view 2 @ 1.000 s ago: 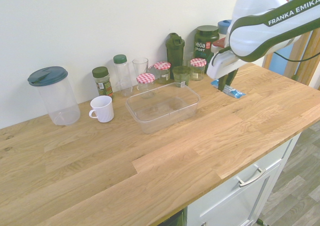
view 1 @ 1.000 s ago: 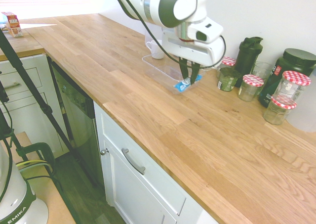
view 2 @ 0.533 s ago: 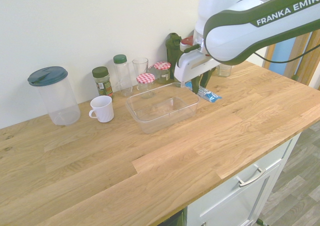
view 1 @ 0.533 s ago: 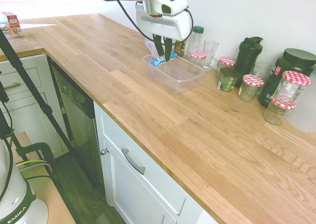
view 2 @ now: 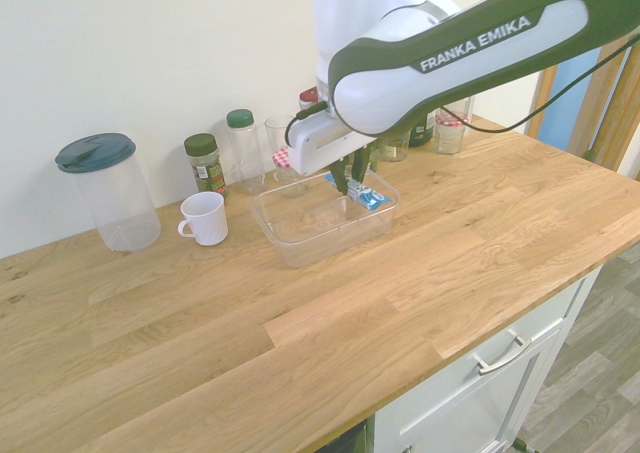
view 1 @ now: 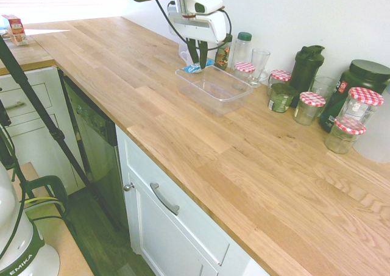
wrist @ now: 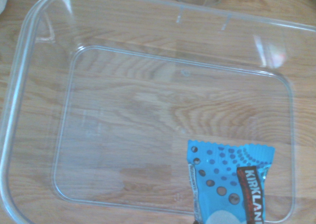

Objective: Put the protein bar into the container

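Since a second ago the arm has swung along the counter (view 1: 183, 136) from the jar end to the clear plastic container (view 2: 300, 235), carrying the protein bar (view 2: 364, 195) with it; the bar was then beside the tub and now hangs over its open top. Closed on the blue Kirkland wrapper, the fingers (view 2: 350, 186) pinch the bar near its middle and point steeply down. In the second exterior view the bar sits above the tub's half nearer the jars, tilted, clear of the tub floor as far as can be told. The first exterior view shows the fingers (view 1: 198, 61) at the tub's far end, the blue wrapper (view 1: 196, 67) peeking out just above the rim of the container (view 1: 213, 93). From the wrist, the bar (wrist: 228, 184) rises from the lower edge with white "KIRKLAN" lettering and dark dots, the bare tub bottom (wrist: 148, 135) spread behind it.

A white mug (view 2: 204, 218) stands just beside the tub, a lidded clear pitcher (view 2: 108, 190) further along by the wall. A green-capped spice jar (view 2: 205, 162), a clear bottle (view 2: 243, 149) and a drinking glass (view 2: 279, 133) line the wall behind. Red-checked jars (view 1: 364, 104), a dark shaker (view 1: 306, 67) and a green tub (view 1: 359, 84) stand well apart at the other end
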### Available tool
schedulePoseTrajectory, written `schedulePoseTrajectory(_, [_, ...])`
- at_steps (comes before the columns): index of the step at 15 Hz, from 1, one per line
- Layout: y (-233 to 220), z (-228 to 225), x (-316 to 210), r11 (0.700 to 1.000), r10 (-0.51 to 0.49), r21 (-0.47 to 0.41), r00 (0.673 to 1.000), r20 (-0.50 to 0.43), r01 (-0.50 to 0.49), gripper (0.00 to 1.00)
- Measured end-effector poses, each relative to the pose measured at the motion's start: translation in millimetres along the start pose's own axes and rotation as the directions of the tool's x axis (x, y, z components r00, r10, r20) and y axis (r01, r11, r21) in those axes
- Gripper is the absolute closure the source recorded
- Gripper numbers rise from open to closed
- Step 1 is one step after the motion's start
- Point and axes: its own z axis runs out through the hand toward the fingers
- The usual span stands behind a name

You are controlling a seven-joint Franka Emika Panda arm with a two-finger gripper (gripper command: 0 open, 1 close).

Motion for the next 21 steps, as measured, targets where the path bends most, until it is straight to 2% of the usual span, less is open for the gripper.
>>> schedulePoseTrajectory(7, [-20.4,37.5,0.9,0.999,-0.014,-0.045,1.000,0.010,0.014,1.00])
schedulePoseTrajectory(21, [-46.8,74.4,4.1,0.997,-0.024,-0.069,1.000,0.008,0.024,1.00])
